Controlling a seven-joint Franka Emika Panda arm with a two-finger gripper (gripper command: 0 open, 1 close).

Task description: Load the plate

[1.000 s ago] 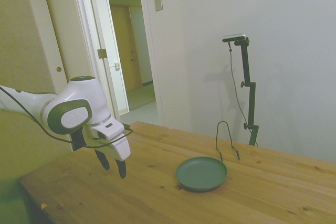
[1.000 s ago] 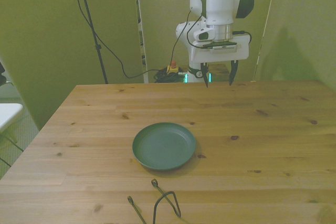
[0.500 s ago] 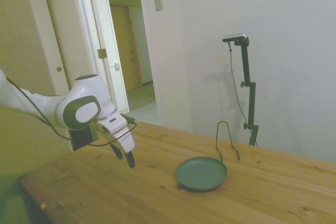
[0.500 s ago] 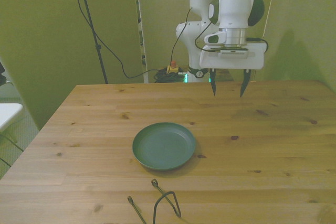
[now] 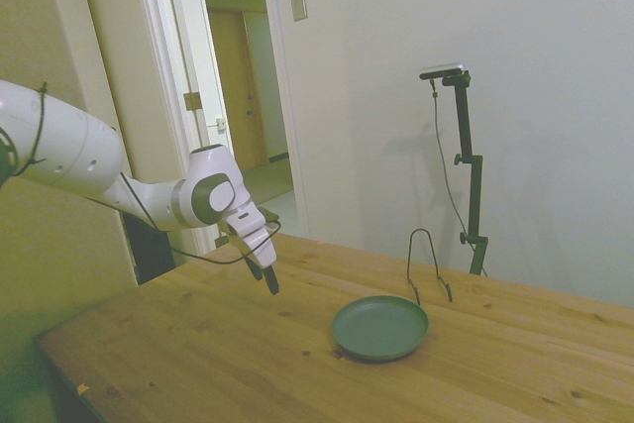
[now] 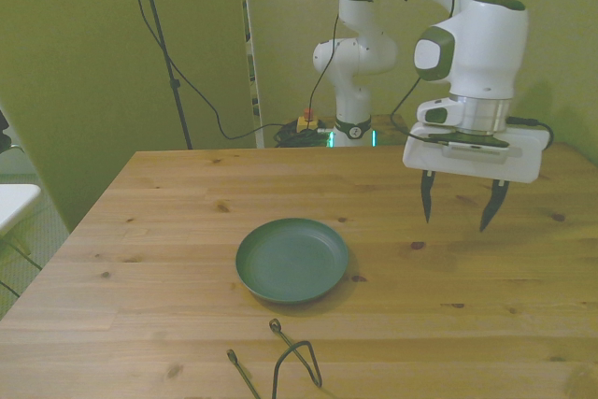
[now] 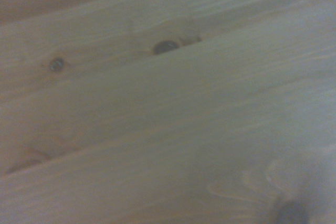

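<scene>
- We see the end effector hanging above the wooden bench, clear of the surface, its two dark fingers pointing down and spread well apart with nothing between them.
- In the front view it sits toward the front view's right, well apart from the plate; in the side view the end effector is short of the plate, with bare wood between the two.
- The plate is a round, dark green, shallow dish lying flat on the bench near its middle, and we find nothing on it.
- A thin black wire stand rises upright just behind the plate in the side view; in the front view the wire stand shows at the near edge, close to the plate but not touching it.
- The wrist view gives us only blurred wooden planks with a dark knot; no plate appears there.
- An open doorway stands behind the arm in the side view.
</scene>
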